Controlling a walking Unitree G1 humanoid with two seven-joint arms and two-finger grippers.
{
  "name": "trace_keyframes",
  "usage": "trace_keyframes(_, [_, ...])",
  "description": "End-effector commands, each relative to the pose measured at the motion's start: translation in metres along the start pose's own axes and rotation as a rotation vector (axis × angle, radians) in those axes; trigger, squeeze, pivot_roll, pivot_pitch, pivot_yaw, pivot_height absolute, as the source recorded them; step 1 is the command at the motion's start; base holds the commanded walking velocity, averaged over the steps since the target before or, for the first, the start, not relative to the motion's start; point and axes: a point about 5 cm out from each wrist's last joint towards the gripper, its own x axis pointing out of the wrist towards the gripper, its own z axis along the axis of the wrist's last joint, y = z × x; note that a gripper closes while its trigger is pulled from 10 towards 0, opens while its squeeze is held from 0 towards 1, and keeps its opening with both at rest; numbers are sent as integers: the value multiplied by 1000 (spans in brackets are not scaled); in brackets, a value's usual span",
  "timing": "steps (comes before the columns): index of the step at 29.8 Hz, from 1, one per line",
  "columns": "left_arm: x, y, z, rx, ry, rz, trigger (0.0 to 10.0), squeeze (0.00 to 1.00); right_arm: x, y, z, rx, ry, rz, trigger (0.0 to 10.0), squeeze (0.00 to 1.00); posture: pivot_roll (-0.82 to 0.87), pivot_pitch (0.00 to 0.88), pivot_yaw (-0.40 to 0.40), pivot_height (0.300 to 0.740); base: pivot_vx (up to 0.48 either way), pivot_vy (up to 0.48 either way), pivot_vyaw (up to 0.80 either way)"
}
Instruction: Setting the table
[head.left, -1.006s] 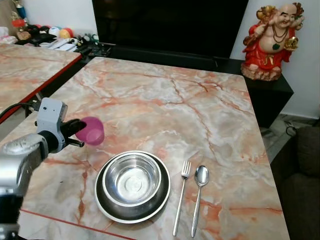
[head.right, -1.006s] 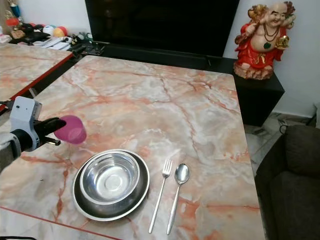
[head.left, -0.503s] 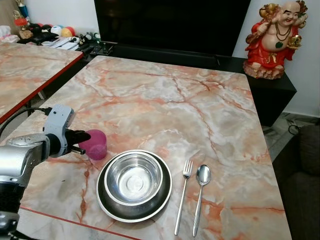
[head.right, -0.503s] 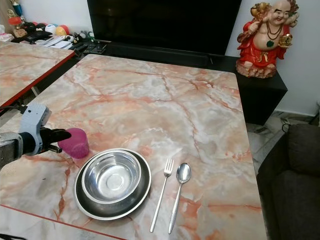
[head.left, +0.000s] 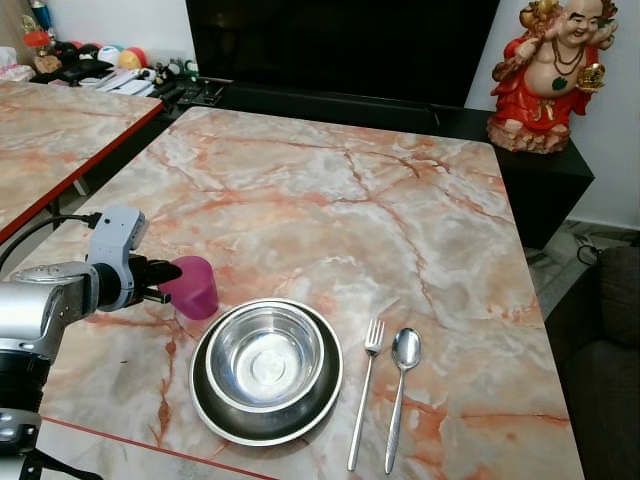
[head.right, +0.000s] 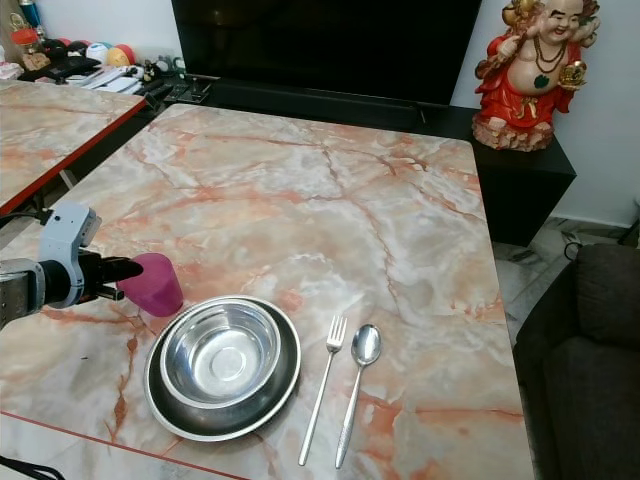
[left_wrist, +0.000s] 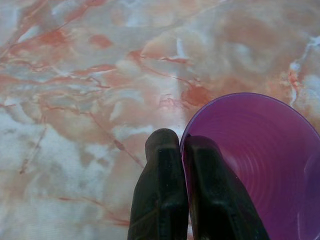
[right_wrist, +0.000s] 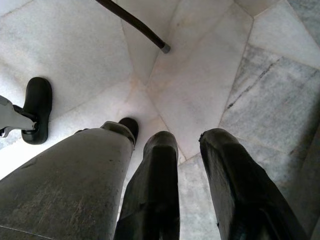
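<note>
A translucent magenta plastic cup (head.left: 192, 286), tapered and ribbed inside, is held tilted over the glossy marbled desk (head.left: 330, 200) just beside the nested steel bowl (head.left: 265, 357), its rim pinched by the left gripper (left_wrist: 181, 145); the right gripper (right_wrist: 189, 140), slightly parted, hangs over tiled floor (right_wrist: 200, 65).

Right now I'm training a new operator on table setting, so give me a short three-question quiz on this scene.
1. True or false: the left hand is shut on the rim of the cup.
2. Which lies closer to the bowl: A) the spoon, B) the fork?
3. Fill in: the bowl sits inside a dark ____.

Key: 1 true, with one finger inside the rim and one outside. 2 B. 3 plate.
</note>
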Motion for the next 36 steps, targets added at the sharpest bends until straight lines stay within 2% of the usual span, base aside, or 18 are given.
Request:
trace_keyframes(1, [-1, 3, -3, -33, 12, 7, 10000, 0, -1, 2, -7, 5, 26, 3, 10000, 0, 90, 111, -10, 740, 0, 0, 0])
trace_keyframes(2, [-1, 3, -2, -32, 11, 5, 10000, 47, -1, 2, -7, 6, 26, 2, 10000, 0, 92, 111, -10, 740, 0, 0, 0])
trace_keyframes(3, [-2, 3, -2, -33, 10, 5, 10000, 161, -1, 2, -7, 7, 26, 2, 10000, 0, 94, 112, -10, 740, 0, 0, 0])
trace_keyframes(4, [-2, 3, -1, -33, 9, 6, 10000, 392, -1, 2, -7, 6, 26, 2, 10000, 0, 94, 112, -10, 740, 0, 0, 0])
trace_keyframes(5, [-2, 4, 0, -34, 7, 6, 10000, 478, -1, 2, -7, 6, 26, 2, 10000, 0, 94, 112, -10, 740, 0, 0, 0])
trace_keyframes(6, [-3, 4, 2, -32, -1, 6, 10000, 522, -1, 2, -7, 6, 26, 2, 10000, 0, 94, 111, -10, 740, 0, 0, 0])
trace_keyframes(15, [-1, -1, 5, -27, -15, -27, 10000, 490, -1, 1, -6, 6, 26, 0, 10000, 0, 90, 111, -10, 740, 0, 0, 0])
trace_keyframes(19, [-1, -1, 5, -30, -13, -24, 10000, 455, -1, 1, -7, 5, 28, 0, 10000, 0, 90, 112, -11, 740, 0, 0, 0])
trace_keyframes(27, [-1, 0, -1, -51, -1, -8, 10000, 447, -1, 1, -7, -1, 32, 0, 10000, 0, 92, 112, -13, 740, 0, 0, 0])
trace_keyframes(32, [-1, 2, 1, -50, -6, 8, 10000, 510, -1, 1, -7, -2, 32, -1, 10000, 0, 92, 112, -14, 740, 0, 0, 0])
trace_keyframes(35, [-1, 3, 2, -50, -9, 14, 10000, 502, -1, 0, -7, -2, 32, -1, 10000, 0, 91, 112, -14, 740, 0, 0, 0])
trace_keyframes(36, [-1, 3, 3, -52, -11, 18, 10000, 545, -1, 0, -7, -3, 32, -1, 10000, 0, 92, 113, -15, 740, 0, 0, 0])
